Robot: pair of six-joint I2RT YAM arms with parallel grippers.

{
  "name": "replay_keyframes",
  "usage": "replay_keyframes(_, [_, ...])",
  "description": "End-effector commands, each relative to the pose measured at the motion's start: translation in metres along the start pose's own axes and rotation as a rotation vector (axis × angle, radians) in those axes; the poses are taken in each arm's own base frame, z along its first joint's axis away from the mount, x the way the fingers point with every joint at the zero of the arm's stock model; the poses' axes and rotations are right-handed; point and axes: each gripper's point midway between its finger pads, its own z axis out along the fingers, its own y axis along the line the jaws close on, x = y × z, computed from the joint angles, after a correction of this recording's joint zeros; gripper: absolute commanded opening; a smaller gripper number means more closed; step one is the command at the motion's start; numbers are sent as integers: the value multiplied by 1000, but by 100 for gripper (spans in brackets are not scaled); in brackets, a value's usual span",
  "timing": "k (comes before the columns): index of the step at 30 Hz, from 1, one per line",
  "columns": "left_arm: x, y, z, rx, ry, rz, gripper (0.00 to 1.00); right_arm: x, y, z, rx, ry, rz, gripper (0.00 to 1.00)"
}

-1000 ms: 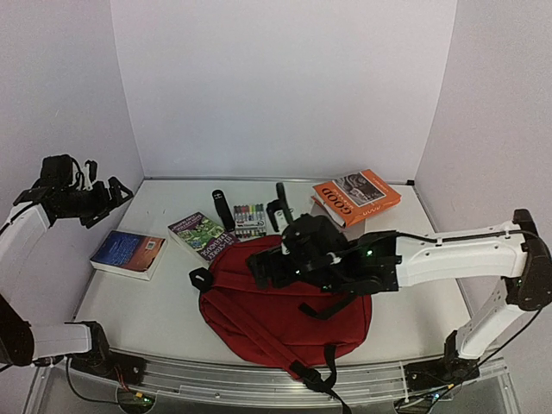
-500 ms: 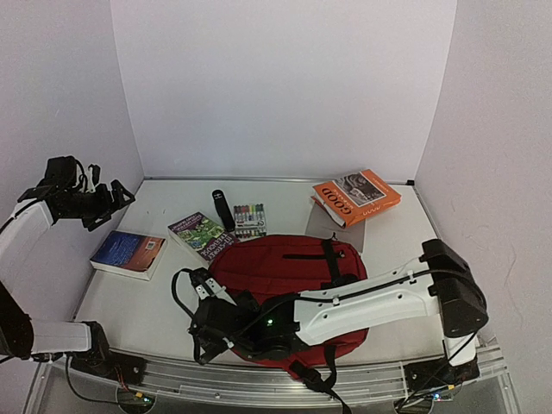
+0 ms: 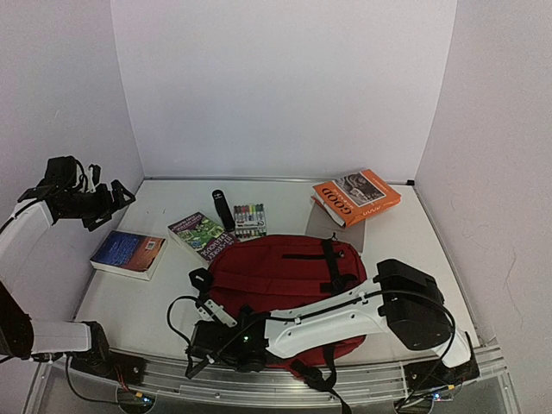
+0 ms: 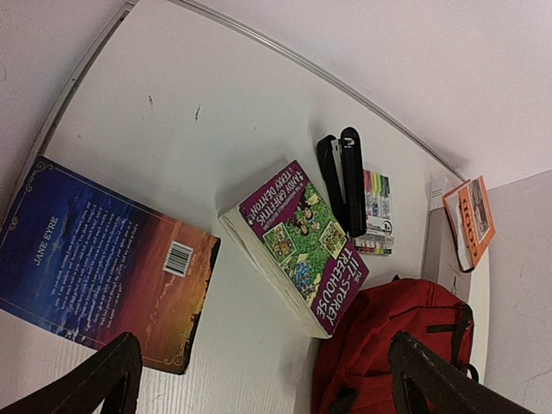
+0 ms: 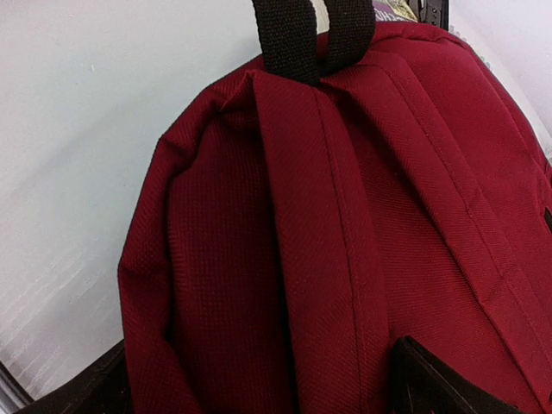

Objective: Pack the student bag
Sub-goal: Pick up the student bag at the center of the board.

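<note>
Fabric of the student bag (image 5: 345, 216) fills the gap between the fingers of the right pincer (image 5: 267, 384). The fingers stand spread wide, one on each side of a dark red fold; whether the pads touch it I cannot tell. Just beyond this pincer sits the bag's black carry loop (image 5: 310, 34). The bag lies flat on the table (image 3: 155, 302). The left pincer (image 4: 263, 379) hangs above the table, released, holding nothing. Under one of its fingers lies a blue book (image 4: 95, 259). Ahead of it is a purple book (image 4: 302, 250), then a black stapler (image 4: 343, 177) just beside a marker pack (image 4: 377, 211).
</note>
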Motion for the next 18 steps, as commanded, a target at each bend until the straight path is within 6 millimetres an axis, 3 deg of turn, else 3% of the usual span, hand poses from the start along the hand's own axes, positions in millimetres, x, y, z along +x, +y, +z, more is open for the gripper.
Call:
replay_keyframes(1, [-9,-9,-6,30,-31,12,100,-4,-3,4,55,-18,0,78])
replay_keyframes(2, [-9,-10,-5,33,-27,11,100,-10,-5,1,58,-32,14,72])
replay_keyframes(6, [-9,-11,-4,41,-21,9,100,-38,-13,-16,59,-88,82,28])
replay_keyframes(9, [-9,-12,-5,45,-27,14,100,-76,-20,-43,13,-156,169,9])
replay_keyframes(12, [-10,-12,-8,39,-38,20,100,-123,-29,-81,-64,-248,253,1])
replay_keyframes(18, [-18,4,-21,-77,-109,29,100,-203,-71,-165,-237,-442,444,0])
